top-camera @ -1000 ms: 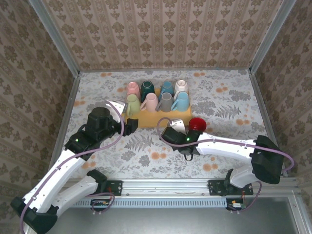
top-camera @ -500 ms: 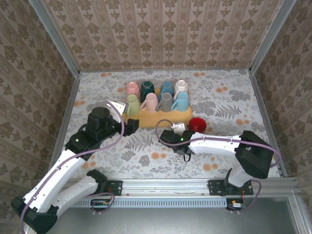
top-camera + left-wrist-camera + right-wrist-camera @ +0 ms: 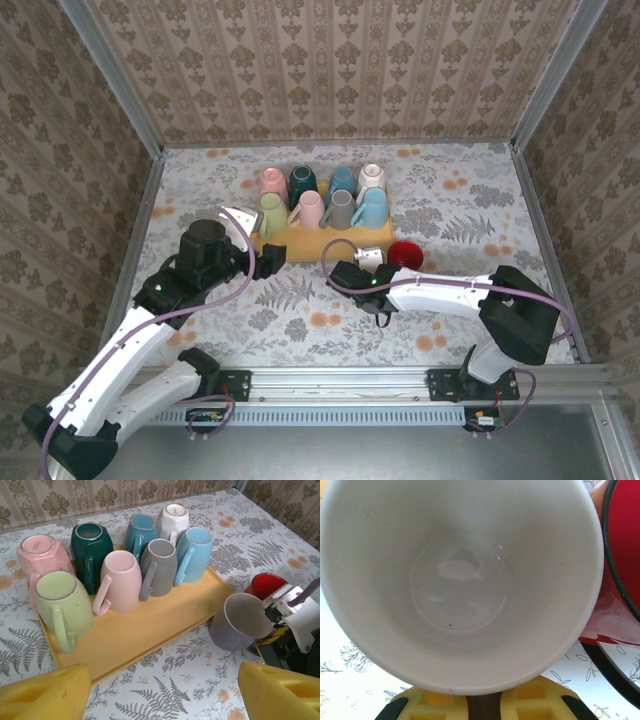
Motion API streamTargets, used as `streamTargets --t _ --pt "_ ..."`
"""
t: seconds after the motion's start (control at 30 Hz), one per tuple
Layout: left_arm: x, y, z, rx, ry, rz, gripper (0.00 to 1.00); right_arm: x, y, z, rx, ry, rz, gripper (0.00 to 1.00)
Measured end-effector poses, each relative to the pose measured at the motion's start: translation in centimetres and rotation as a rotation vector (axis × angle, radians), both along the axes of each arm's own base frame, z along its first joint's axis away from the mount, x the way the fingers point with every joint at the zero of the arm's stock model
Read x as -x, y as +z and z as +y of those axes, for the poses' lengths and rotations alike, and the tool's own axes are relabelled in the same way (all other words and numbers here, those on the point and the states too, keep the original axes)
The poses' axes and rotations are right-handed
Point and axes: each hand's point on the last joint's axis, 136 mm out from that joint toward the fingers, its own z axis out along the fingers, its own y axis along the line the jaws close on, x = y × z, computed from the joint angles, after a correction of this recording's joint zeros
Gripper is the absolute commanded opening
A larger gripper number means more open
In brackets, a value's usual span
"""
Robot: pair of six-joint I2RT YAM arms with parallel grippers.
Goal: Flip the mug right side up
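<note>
The mug (image 3: 368, 258) stands upright just right of centre in the overhead view, its mouth turned toward the right wrist camera. It sits off the front right corner of the yellow tray (image 3: 300, 246), close against a red mug (image 3: 405, 255). The right gripper (image 3: 483, 704) pinches its handle, pads pressed close on either side.

That narrow hold is the likely weak spot: as the gripper lets the upright mug go, its handle could catch on the pads, and it might tip or roll. The red mug is so near that a stray move could knock it, and setting down on the tray's lip would leave the mug leaning.

The left gripper (image 3: 272, 260) hangs spread at the tray's front left corner, apart from the mug. On the tray stand other mugs (image 3: 120, 580), bottoms up.

The table wears a pale cloth (image 3: 320, 330) printed with ferns and orange flowers. Patterned beige wallpaper (image 3: 330, 70) closes in three sides, with metal posts (image 3: 110, 80) at the corners
</note>
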Motion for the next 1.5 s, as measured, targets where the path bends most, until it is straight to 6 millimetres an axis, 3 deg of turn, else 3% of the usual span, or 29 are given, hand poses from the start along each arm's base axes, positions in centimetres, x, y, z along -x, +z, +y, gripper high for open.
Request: streamTargets --t 0.3,0.47,0.77,0.87,0.97,1.1,1.23,1.5 --pt "0.0 0.0 0.0 -0.002 -0.004 -0.002 0.84 -0.3 0.0 0.1 -0.006 -0.005 -0.010 0.17" --pt "0.0 0.0 0.0 -0.004 -0.005 -0.004 0.85 -0.4 0.1 0.0 -0.002 -0.011 -0.020 0.35" --pt "0.1 0.0 -0.1 -0.004 -0.014 -0.004 0.85 -0.5 0.2 -0.1 0.000 -0.011 -0.024 0.34" --pt "0.1 -0.3 -0.1 -0.010 -0.016 -0.001 0.85 -0.5 0.7 -0.1 -0.019 -0.007 -0.034 0.42" --pt "0.1 -0.4 -0.1 -0.016 -0.019 -0.003 0.85 -0.3 2.3 -0.1 -0.071 0.007 -0.062 0.57" --pt "0.1 -0.5 -0.1 -0.018 -0.019 -0.001 0.85 -0.1 6.1 0.4 -0.186 0.051 -0.126 0.65" --pt "0.1 -0.6 -0.1 -0.020 -0.019 0.001 0.85 0.5 10.0 0.6 -0.289 0.124 -0.186 0.65" --pt "-0.9 -2.7 -0.6 -0.059 -0.006 0.076 0.84 1.4 14.0 1.3 -0.339 0.301 -0.194 0.60"
